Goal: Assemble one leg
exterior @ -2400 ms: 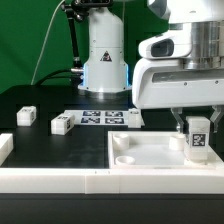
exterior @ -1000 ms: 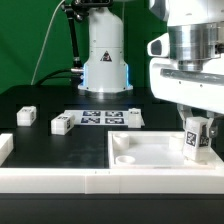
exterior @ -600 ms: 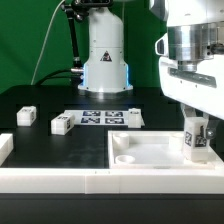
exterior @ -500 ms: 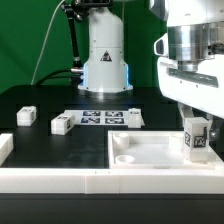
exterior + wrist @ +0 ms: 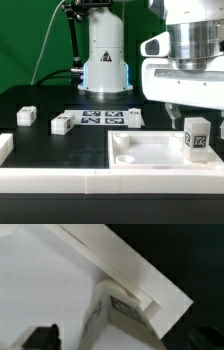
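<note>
A leg stands upright in the corner socket of the large white panel at the exterior view's right. My gripper hangs with its jaws open around the leg's top and not touching it. In the wrist view the leg rises from the panel between my dark fingers, with a gap on each side. Three other legs lie loose on the black table: one at the exterior view's far left, one beside it and one behind the panel.
The marker board lies flat behind the panel. The arm's white base stands at the back. A white rail runs along the front, with a raised end at the exterior view's left.
My gripper held the leg in the panel's corner, then let go. The leg now stands alone.
</note>
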{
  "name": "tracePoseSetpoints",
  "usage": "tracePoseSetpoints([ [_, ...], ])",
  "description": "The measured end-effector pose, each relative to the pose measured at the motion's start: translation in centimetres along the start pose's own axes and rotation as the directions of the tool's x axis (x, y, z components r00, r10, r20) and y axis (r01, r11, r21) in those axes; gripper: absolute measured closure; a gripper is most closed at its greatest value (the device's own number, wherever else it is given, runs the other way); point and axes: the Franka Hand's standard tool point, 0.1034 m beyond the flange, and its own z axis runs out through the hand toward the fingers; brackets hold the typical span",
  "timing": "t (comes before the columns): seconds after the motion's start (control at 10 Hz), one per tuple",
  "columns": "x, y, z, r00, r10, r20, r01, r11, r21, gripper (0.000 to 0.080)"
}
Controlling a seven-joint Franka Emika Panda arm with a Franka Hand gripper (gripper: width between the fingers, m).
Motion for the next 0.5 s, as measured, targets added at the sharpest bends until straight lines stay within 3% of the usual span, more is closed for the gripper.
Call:
tracePoseSetpoints([
  [0.3, 0.09, 0.05, 0.0, 0.951, -0.309, -0.012, 0.308, 0.951, -0.021, 0.0151],
  [0.5, 0.1, 0.14, 0.06, 0.871, -0.491, -0.009, 0.49, 0.871, -0.033, 0.0151],
])
